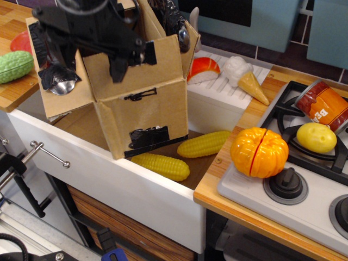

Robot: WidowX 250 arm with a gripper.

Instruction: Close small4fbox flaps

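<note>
The small4fbox (pixel 157 117), brown cardboard with black tape patches (pixel 149 136) on its front, stands in the white sink (pixel 136 190). Its front flap (pixel 157 62) stands upright. A left flap (pixel 60 100) hangs open outward, and a far flap (pixel 155 24) stands up at the back right. My black gripper (pixel 86 73) hovers over the box's top left with its fingers spread wide. One finger (pixel 118 69) is in front of the front flap and the other is by the left flap. It holds nothing.
Two toy corn cobs (pixel 163 166) (pixel 204 143) lie in the sink beside the box. An orange pumpkin (pixel 259 152) sits on the counter edge by the stove (pixel 255 196), which carries a can (pixel 326 103) and a potato (pixel 316 137). Sushi (pixel 203 69) and an ice cream cone (pixel 247 79) lie behind.
</note>
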